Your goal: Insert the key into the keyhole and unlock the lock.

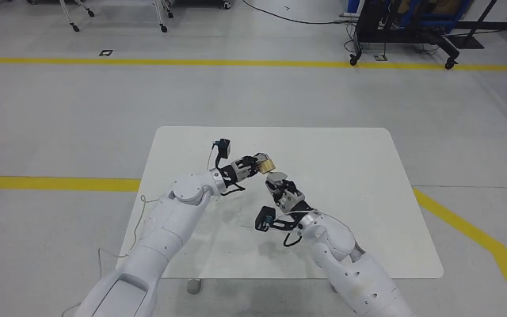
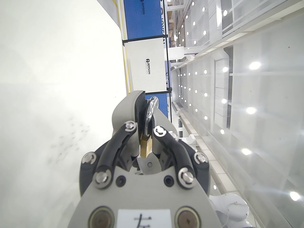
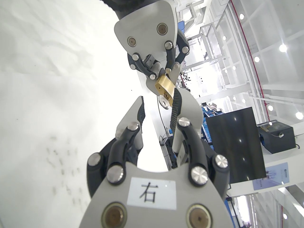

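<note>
From above, my left gripper (image 1: 257, 165) is held over the middle of the table (image 1: 356, 158), clamped on a small brass lock (image 1: 267, 165) that is lifted off the surface. My right gripper (image 1: 276, 184) sits close by at about five o'clock from the lock, so from that gripper the lock lies toward eleven o'clock. Here I cannot make out the key. From my left wrist, the jaws are closed on the lock, pinching it by its sides. The steel loop is between the fingers and the brass body sticks out toward my right gripper. From my right wrist, my right jaws stand apart and hold nothing. The lock hangs straight ahead in the left gripper's grip with its keyhole end turned toward me. A silver key (image 3: 163, 101) sticks out of that end, and I judge that it is already seated in the keyhole. Its long axis runs on from the lock body toward my open jaws. The key's head lies just ahead of my fingertips and closer to one finger (image 3: 184, 103) than the other, though I cannot tell if they touch. The right arm is the nearer one, and I judge its next job is to close on the head and twist about that axis.
</note>
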Robot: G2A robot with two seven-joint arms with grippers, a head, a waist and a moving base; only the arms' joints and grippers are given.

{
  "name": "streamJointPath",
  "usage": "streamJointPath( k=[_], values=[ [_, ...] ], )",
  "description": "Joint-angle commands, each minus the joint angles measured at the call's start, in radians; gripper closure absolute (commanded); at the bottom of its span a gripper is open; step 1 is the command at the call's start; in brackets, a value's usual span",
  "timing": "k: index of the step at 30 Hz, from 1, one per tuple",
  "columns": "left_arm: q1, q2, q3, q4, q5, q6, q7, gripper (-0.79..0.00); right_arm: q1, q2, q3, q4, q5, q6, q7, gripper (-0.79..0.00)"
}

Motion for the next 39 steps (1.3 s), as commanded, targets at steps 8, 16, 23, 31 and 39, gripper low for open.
streamJointPath(
  k=[8, 16, 23, 31, 39],
  values=[
    [0.004, 0.0, -0.004, -0.007, 0.006, -0.003, -0.002, 0.0, 0.011, -0.008, 0.001, 0.014, 0.069, 0.001, -0.006, -0.095],
    [0.006, 0.0, -0.007, -0.009, 0.006, -0.004, -0.009, 0.0, 0.007, -0.01, 0.013, 0.02, 0.123, -0.004, -0.027, 0.0],
    [0.01, 0.0, -0.013, -0.019, 0.01, -0.047, -0.009, 0.0, 0.002, -0.015, 0.048, 0.041, 0.373, -0.062, -0.149, 0.0],
    [0.035, 0.007, -0.029, -0.057, 0.024, -0.142, -0.009, 0.0, -0.005, -0.008, 0.107, 0.079, 0.592, -0.205, -0.304, 0.0],
    [0.042, 0.008, -0.033, -0.064, 0.01, -0.143, -0.025, 0.0, -0.002, -0.003, 0.126, 0.101, 0.65, -0.26, -0.359, 0.0]
  ],
)
